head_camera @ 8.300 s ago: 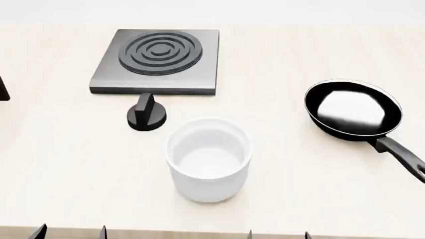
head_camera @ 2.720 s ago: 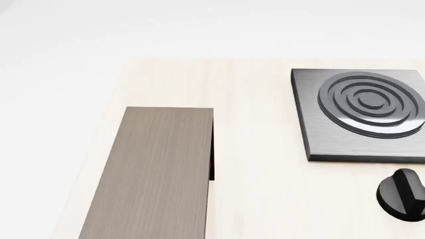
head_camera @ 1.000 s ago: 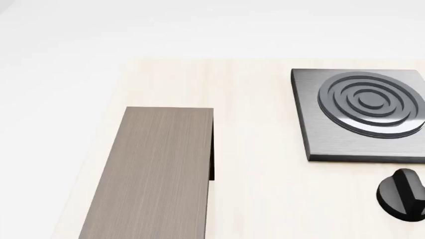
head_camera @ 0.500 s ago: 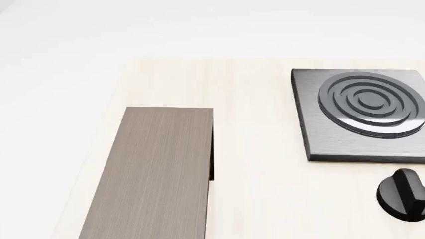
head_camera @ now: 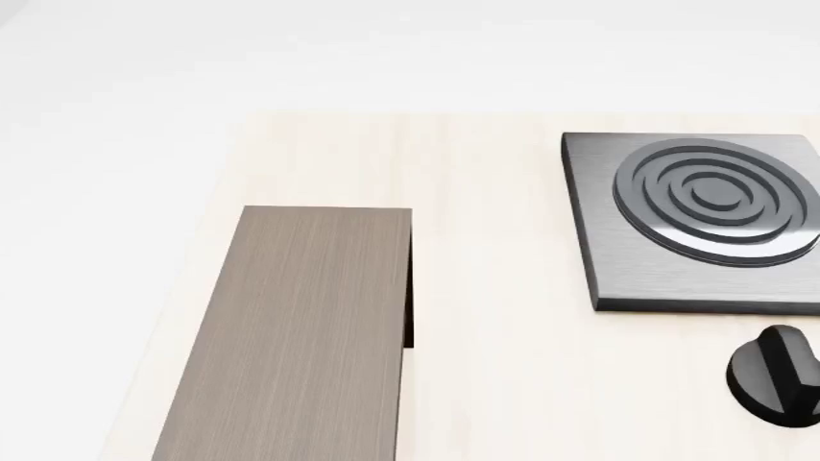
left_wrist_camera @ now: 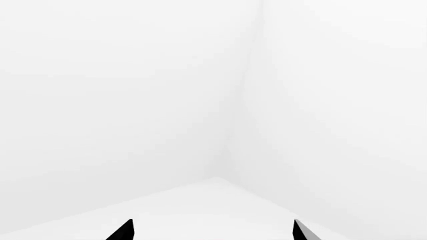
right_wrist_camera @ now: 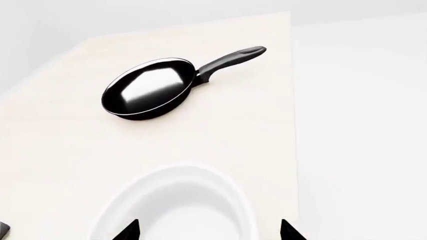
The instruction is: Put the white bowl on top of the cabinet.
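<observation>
The white bowl [right_wrist_camera: 175, 207] shows only in the right wrist view, upright on the pale table, close under the camera. My right gripper [right_wrist_camera: 210, 232] is open. Its two dark fingertips [right_wrist_camera: 130, 231] stand wide apart on either side of the bowl's rim, and whether they touch it cannot be told. The cabinet [head_camera: 301, 336], with a flat grey-brown wood-grain top, lies at the table's left side in the head view. My left gripper [left_wrist_camera: 212, 232] is open and faces bare white walls and floor. Neither arm shows in the head view.
A square grey stove plate [head_camera: 698, 216] with concentric rings sits right of the cabinet, and a black knob [head_camera: 775, 375] sits in front of the plate. A black frying pan [right_wrist_camera: 150, 89] lies beyond the bowl, near the table's edge [right_wrist_camera: 291, 125].
Since the oldest frame the head view has swung left, from the bowl and pan to the cabinet. Nothing has visibly moved in the last three seconds.
</observation>
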Robot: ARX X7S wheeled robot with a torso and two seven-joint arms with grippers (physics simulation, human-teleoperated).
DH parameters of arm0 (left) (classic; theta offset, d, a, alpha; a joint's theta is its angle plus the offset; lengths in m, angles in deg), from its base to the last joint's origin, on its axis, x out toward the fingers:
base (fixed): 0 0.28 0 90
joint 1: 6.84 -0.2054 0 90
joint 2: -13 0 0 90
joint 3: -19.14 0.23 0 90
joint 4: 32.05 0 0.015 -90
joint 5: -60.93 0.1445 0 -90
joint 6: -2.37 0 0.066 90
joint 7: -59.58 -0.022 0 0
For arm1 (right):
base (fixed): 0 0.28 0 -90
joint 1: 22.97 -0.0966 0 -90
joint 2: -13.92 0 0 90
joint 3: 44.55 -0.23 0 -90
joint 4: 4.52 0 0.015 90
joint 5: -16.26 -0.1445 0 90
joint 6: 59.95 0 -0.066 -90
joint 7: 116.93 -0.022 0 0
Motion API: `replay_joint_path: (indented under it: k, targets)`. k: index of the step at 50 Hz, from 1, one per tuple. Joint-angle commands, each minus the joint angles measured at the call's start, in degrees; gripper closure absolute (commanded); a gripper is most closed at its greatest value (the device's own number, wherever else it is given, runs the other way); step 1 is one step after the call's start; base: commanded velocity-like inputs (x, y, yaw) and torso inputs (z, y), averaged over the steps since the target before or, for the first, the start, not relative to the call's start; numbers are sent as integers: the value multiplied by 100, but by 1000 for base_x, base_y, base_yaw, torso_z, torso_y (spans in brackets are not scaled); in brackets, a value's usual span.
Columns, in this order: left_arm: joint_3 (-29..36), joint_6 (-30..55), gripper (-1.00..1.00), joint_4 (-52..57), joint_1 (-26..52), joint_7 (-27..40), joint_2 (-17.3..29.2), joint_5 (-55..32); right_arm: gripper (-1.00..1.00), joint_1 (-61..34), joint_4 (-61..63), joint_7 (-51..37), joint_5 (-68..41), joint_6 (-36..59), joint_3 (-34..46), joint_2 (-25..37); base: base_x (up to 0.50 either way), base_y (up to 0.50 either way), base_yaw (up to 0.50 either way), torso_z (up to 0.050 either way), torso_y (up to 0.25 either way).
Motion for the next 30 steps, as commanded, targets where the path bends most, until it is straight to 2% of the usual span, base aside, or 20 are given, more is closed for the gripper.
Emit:
replay_joint_path:
  k: [1, 30]
  targets:
    - [18, -5, -100, -4, -3, 19, 15, -22, -100, -38, -374, 15, 16, -186, 31, 36, 0, 0, 0, 0, 0]
    - [71, -19, -100, -15, -7, 77, 52, -57, -100, -106, -1344, -54, 122, -683, 11, 170, 0, 0, 0, 0, 0]
